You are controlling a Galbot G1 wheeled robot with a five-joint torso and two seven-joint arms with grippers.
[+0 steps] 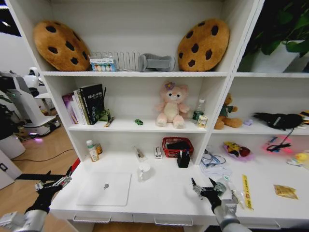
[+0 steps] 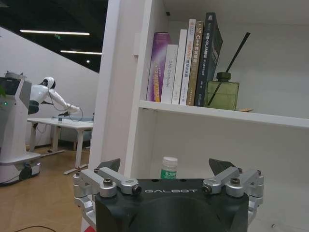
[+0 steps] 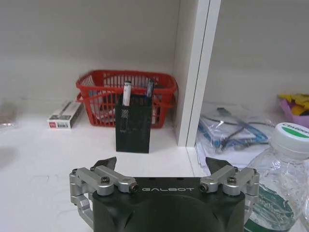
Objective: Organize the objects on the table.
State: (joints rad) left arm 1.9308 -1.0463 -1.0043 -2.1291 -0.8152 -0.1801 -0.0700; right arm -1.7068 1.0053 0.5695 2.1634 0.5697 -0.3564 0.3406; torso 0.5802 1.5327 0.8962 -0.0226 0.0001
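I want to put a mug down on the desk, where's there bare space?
Bare desk lies between the silver laptop and the right gripper, in front of the pen holder. Right of that gripper it is crowded: plastic bottle, papers, wrappers.

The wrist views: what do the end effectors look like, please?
Both the left end effector and the right end effector have a black body marked GALBOT in pale letters, silver metal linkage bars with dark screws, and black pointed fingertips.
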